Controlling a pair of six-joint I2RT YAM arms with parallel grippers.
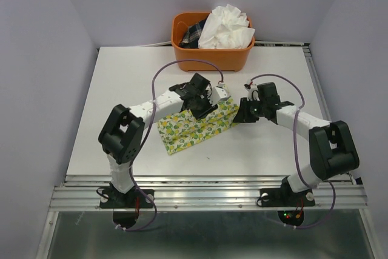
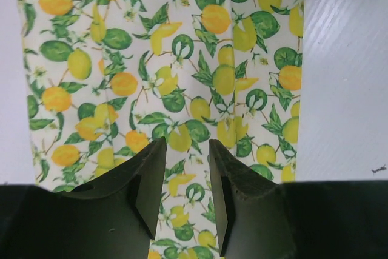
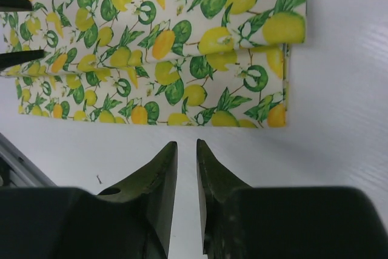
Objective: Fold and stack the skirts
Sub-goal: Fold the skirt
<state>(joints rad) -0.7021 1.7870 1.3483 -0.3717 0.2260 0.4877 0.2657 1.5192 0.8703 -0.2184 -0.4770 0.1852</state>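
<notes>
Skirt with lemon print [image 1: 194, 127] is lying folded on the desk [image 1: 121, 89], edges straight, desk showing on every side. Beyond it, the white skirt [image 1: 227, 27] is sitting in the orange basket [image 1: 182, 47]. Left gripper [image 2: 187, 147] is hovering over it, half-parted and empty. Right gripper [image 3: 187, 145], narrow and empty, is hanging just off its edge.

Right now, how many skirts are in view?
2. The lemon-print skirt lies folded on the table; the white crinkly skirt sits in the orange basket at the far edge. A dark cloth beside it may be another garment; I cannot tell.
</notes>
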